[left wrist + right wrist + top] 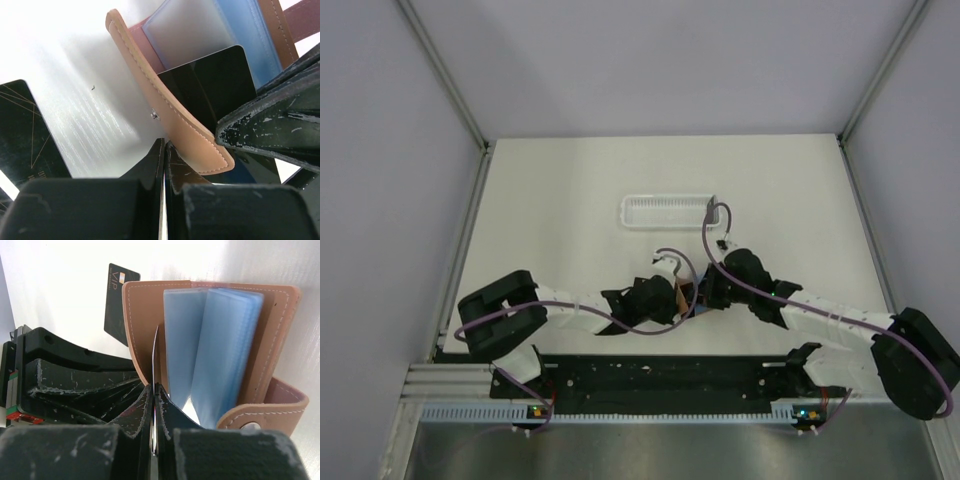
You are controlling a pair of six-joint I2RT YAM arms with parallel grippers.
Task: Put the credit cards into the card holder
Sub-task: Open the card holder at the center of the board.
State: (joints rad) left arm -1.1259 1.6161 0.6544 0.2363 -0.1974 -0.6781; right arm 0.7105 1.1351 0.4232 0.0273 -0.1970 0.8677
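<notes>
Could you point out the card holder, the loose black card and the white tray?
card holder [142,325], right wrist view, tan leather cover.
loose black card [115,300], right wrist view, black face.
white tray [670,212], top view, bare floor.

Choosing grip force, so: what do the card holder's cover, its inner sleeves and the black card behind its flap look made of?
Cover: tan leather or imitation, matte, white stitched edge. Inner sleeves: pale blue translucent plastic, apparently. Black card: rigid glossy plastic, probably; it mirrors light.

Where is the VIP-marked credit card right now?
In the right wrist view, the VIP card lies on the white table at upper left, just beyond the left cover of the open card holder.
</notes>
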